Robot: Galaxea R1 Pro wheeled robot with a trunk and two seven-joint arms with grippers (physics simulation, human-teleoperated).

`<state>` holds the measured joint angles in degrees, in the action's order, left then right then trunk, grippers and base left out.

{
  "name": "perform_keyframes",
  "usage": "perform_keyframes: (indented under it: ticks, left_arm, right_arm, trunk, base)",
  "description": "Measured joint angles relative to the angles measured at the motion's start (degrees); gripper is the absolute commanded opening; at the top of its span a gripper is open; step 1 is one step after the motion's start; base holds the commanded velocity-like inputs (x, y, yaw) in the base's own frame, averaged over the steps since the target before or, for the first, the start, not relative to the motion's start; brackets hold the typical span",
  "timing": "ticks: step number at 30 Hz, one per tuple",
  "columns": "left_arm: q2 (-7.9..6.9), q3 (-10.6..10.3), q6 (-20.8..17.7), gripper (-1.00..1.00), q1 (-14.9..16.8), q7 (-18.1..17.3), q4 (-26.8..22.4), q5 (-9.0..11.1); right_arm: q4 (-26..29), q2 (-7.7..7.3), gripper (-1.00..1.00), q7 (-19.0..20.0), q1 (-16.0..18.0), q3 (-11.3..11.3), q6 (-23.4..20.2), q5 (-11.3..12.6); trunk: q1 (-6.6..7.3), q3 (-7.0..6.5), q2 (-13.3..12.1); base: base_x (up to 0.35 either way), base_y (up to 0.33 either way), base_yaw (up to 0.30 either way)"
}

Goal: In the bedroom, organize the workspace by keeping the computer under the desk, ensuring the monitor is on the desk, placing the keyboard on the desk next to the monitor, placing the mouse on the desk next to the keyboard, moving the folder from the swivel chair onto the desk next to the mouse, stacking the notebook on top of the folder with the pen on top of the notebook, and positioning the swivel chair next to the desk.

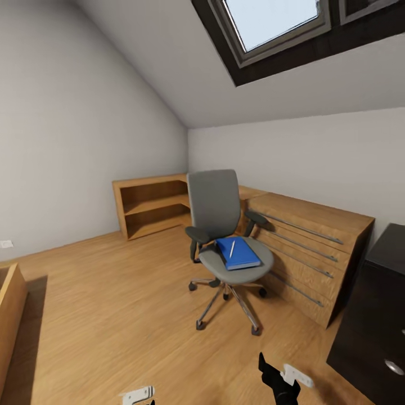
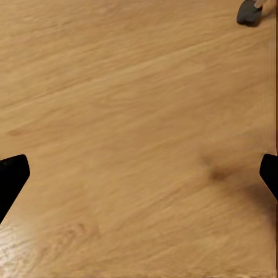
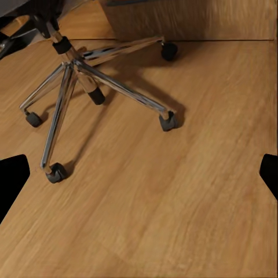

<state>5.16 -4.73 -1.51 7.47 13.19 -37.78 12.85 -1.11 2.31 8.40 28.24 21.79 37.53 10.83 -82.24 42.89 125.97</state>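
Head view: attic bedroom with sloped grey ceiling and a dark-framed skylight [image 1: 275, 28] at upper right. Swivel chair [image 1: 216, 211] mid-room on the wood floor [image 1: 112, 304], grey seat and tall back, black armrests, chrome star base on black casters. Bright-blue folder [image 1: 239, 253] flat on the seat, with the pale pen [image 1: 232, 248] lying on top of it, slanted. Behind the chair, low light-wood shelving [image 1: 151, 205] against the far wall; just right of the chair, a light-wood drawer chest [image 1: 306, 247] with long silver rails. At far right, a black drawer unit [image 1: 374, 320] with a round silver knob. At far left edge, part of a wooden piece of furniture [image 1: 8, 315]. Along the bottom edge, a bit of the left gripper [image 1: 139, 396] and of the right gripper [image 1: 279, 379], both well short of the chair; spread not readable from here.

Left wrist view: bare wood floor, one chair caster [image 2: 249, 13] in a corner. Black fingertips [image 2: 11, 176] at opposite edges of the frame, set wide apart, nothing between them.

Right wrist view: chrome five-star base [image 3: 87, 75] with black casters on the floor, the foot of the light-wood chest beyond it. Black fingertips [image 3: 13, 176] far apart at the frame's opposite edges, spread wide, holding nothing.
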Motion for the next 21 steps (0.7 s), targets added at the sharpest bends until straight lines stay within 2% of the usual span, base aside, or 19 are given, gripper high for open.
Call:
perform_keyframes:
  ticks: [14,21]
  left_arm:
    - [-0.16,0.17,0.10,1.00,0.00,-0.66,5.68,0.12]
    - [0.35,0.26,0.15,1.00,0.00,-0.79,8.39,0.08]
  right_arm:
    - [0.00,0.13,1.00,-1.21,0.00,-0.09,-0.03,-0.22]
    - [0.00,0.15,1.00,-1.26,0.00,-0.10,-0.03,-0.36]
  trunk:
    - [3.08,-2.51,-5.62]
    - [4.61,-3.77,-8.42]
  base:
    - [0.000,0.000,-0.296]
    - [0.000,0.000,-0.297]
